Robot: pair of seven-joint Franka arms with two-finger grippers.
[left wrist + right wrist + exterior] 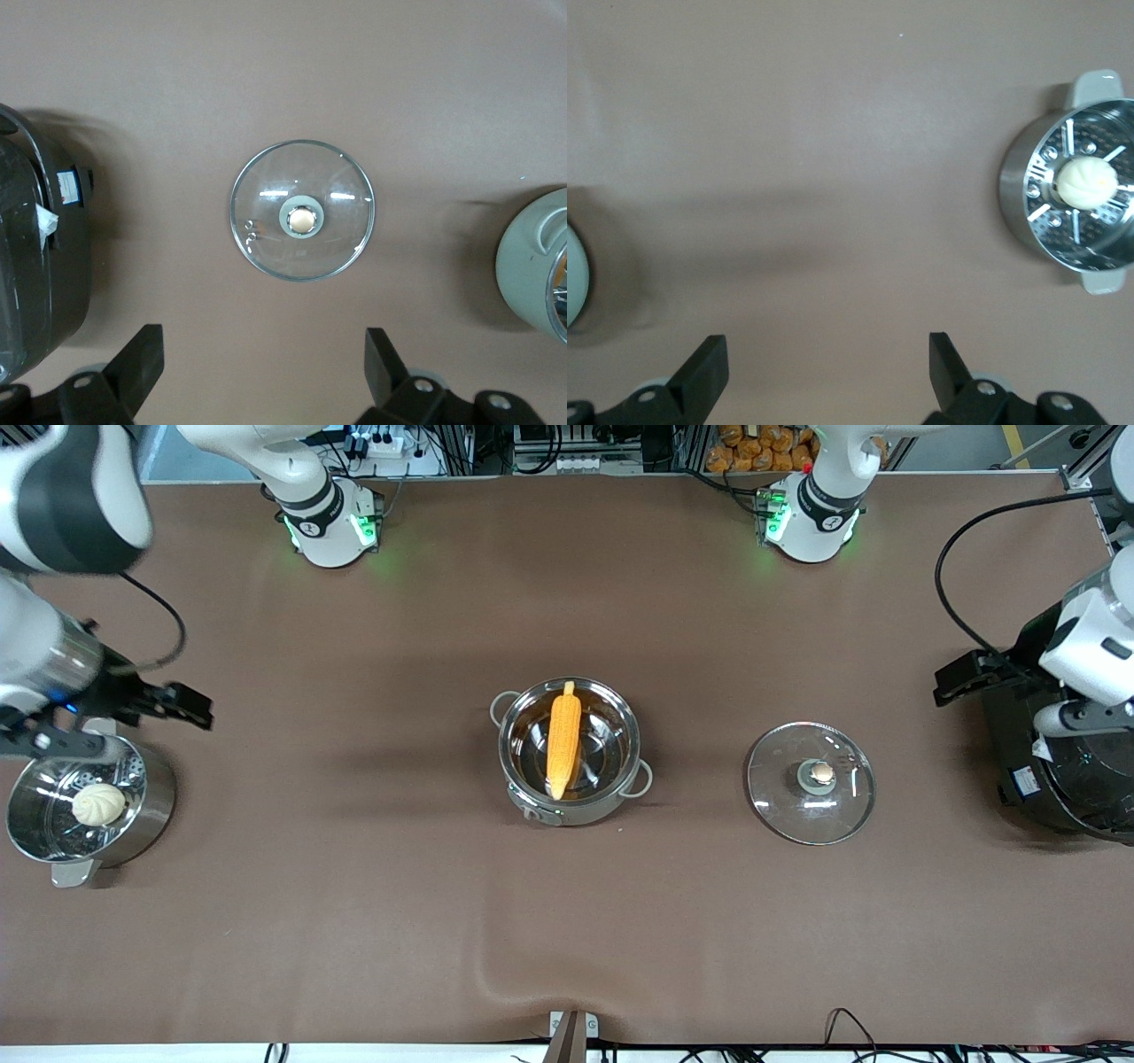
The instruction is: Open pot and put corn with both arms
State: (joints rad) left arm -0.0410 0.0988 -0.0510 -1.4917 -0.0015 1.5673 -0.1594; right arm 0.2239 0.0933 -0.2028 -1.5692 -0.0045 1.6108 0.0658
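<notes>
The steel pot (620,788) stands open at the table's middle, its base light green. The yellow-orange corn (563,740) lies inside it, leaning on the rim. Part of the pot's side shows in the left wrist view (532,266) and the right wrist view (574,274). The glass lid (780,806) with its copper knob lies flat on the table beside the pot, toward the left arm's end; it also shows in the left wrist view (266,239). My left gripper (952,682) is open and empty, up beside the black cooker. My right gripper (190,707) is open and empty, up beside the steamer pot.
A steel steamer pot (155,806) holding a white bun (98,803) stands at the right arm's end; it also shows in the right wrist view (1019,190). A big black cooker (1054,779) stands at the left arm's end. The brown cloth has a wrinkle near the front edge.
</notes>
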